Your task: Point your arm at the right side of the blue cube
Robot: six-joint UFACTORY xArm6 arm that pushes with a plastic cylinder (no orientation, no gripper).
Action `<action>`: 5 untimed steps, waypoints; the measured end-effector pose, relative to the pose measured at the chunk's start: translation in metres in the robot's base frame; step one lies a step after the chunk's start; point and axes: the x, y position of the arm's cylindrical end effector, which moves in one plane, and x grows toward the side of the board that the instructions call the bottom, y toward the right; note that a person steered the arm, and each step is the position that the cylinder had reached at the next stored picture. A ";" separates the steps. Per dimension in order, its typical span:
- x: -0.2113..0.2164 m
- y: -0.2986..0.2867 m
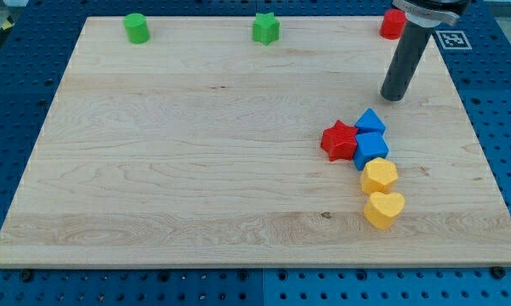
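Tip short of the blue cube's right side

The tip (394,96) stood on the worktop (195,170) toward the view's top right of the blue cube (371,149), apart from it; the rod had no fingers, so none were apart or together. The cube touched a red star (338,140), a second blue block (370,121) and a yellow block (378,176). The approach seemed underway; next it likely needed to slide toward the view's bottom, stopping beside the cube's right face.

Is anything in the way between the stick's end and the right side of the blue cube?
Nothing visible. My tip sits toward the view's top-right of the blue cube, with bare wooden board between. The blue triangular block touches the cube's top, left of that path.
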 end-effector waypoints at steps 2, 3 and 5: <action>0.021 0.001; 0.070 0.013; 0.087 0.015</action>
